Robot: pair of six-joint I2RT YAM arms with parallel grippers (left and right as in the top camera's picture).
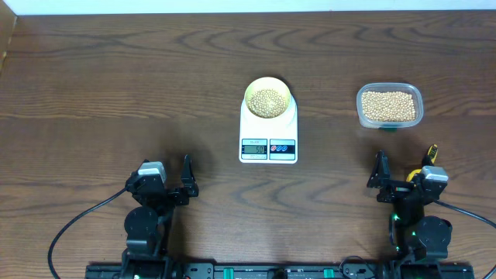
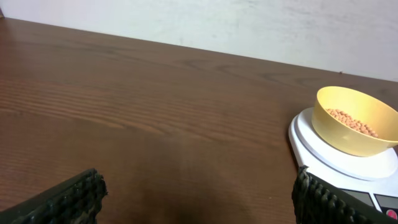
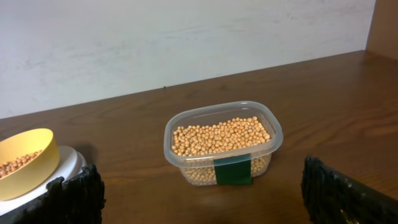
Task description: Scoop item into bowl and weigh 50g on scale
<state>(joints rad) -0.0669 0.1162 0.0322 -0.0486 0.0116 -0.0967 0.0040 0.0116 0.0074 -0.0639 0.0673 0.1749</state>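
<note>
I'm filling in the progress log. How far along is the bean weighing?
Done: beans sit in the bowl on the scale. In hand: nothing; the left tool and right tool are open, empty, away from the scale. Left: checking the display, too small to read here.

Clear tub (image 3: 169, 148), green tape (image 3: 232, 170), wooden table (image 1: 116, 77)

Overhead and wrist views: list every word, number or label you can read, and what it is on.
Scale LCD: dark digits, too small to read.
Scale button panel: print too blurred to read.
Green patch on the clear tub: no text visible.
No other writing shows.
</note>
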